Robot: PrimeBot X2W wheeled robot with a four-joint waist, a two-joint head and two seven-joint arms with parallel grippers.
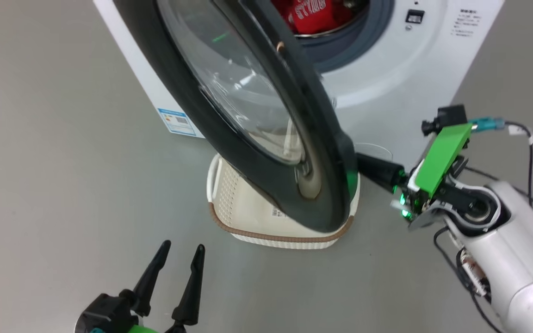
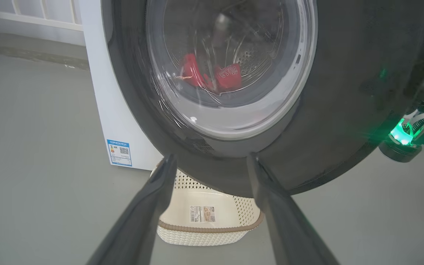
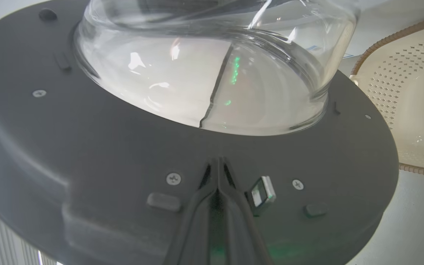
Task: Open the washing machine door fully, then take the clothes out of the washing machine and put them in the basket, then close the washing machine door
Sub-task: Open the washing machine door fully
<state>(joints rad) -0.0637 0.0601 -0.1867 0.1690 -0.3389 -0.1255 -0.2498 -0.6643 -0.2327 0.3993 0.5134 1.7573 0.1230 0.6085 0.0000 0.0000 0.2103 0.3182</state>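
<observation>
The white washing machine point(image 1: 387, 78) stands at the top of the head view. Its door point(image 1: 326, 199), black-rimmed with a bulging glass bowl point(image 3: 204, 73), stands partly swung out over the basket point(image 1: 285, 238). Red clothes point(image 1: 312, 14) lie in the drum and show through the glass point(image 2: 215, 77) in the left wrist view. My right gripper point(image 3: 217, 162) is shut, its tips against the door's inner face beside the metal latch point(image 3: 261, 193). From the right it reaches in behind the rim point(image 1: 368, 166). My left gripper point(image 1: 181, 249) hangs open, low at the left, in front of the door point(image 2: 212, 158).
The cream basket point(image 2: 204, 230) sits on the grey floor right under the door's lower edge, against the machine's front. Bare floor lies left of the machine point(image 1: 63, 162). Cables point(image 1: 530, 152) trail from my right forearm. A white railing point(image 2: 31, 14) runs along the far wall.
</observation>
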